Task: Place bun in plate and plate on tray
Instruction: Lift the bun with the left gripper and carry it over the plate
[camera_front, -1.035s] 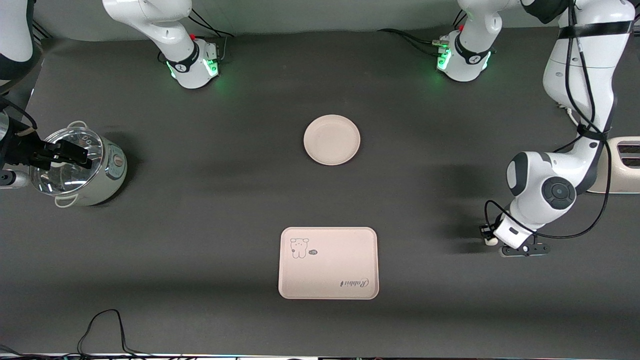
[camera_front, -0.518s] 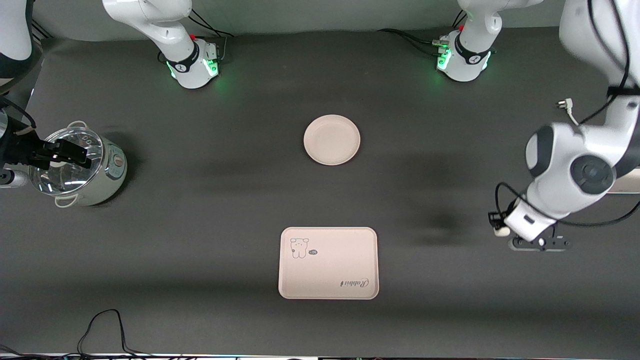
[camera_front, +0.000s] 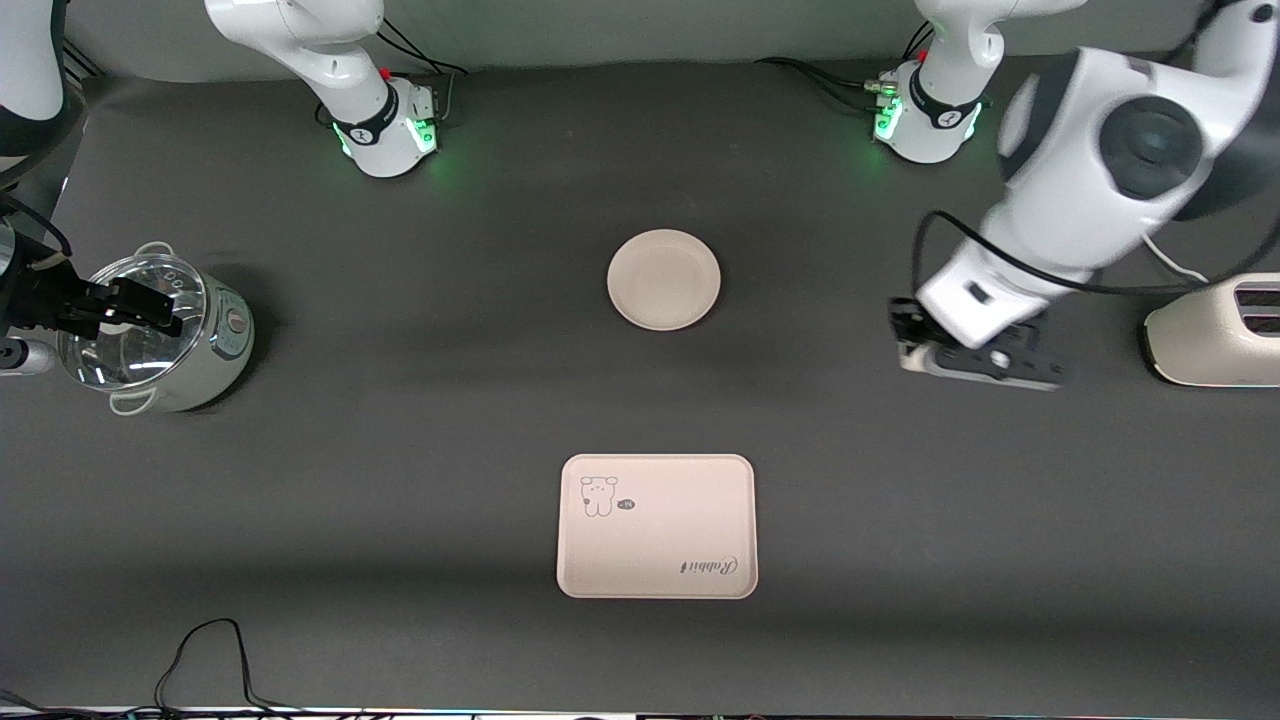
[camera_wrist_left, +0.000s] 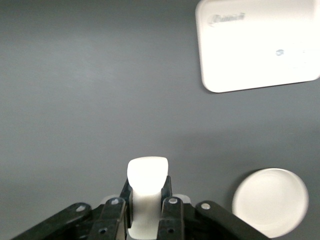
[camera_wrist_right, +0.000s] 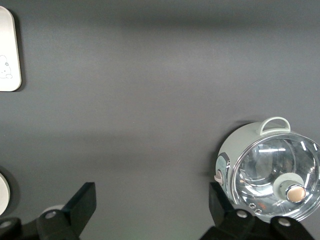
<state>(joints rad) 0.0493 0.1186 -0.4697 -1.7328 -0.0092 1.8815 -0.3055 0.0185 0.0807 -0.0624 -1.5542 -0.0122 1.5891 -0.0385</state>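
Note:
My left gripper (camera_front: 906, 334) is up over bare table beside the plate, toward the left arm's end. In the left wrist view it (camera_wrist_left: 146, 189) is shut on the bun (camera_wrist_left: 147, 172), a cream-white lump sticking out between the fingers. The round plate (camera_front: 663, 279) lies mid-table and holds nothing; it also shows in the left wrist view (camera_wrist_left: 270, 201). The tray (camera_front: 656, 526) with the cartoon animal lies nearer the front camera than the plate and also shows in the left wrist view (camera_wrist_left: 257, 45). My right gripper (camera_front: 160, 308) is open and waits over the pot.
A pale pot with a glass lid (camera_front: 155, 335) stands at the right arm's end and shows in the right wrist view (camera_wrist_right: 270, 175). A cream toaster (camera_front: 1215, 335) stands at the left arm's end. A black cable (camera_front: 205, 655) lies at the table's front edge.
My left gripper has risen with the bun and swung away from the front camera and toward the plate. The right arm, plate and tray have not moved.

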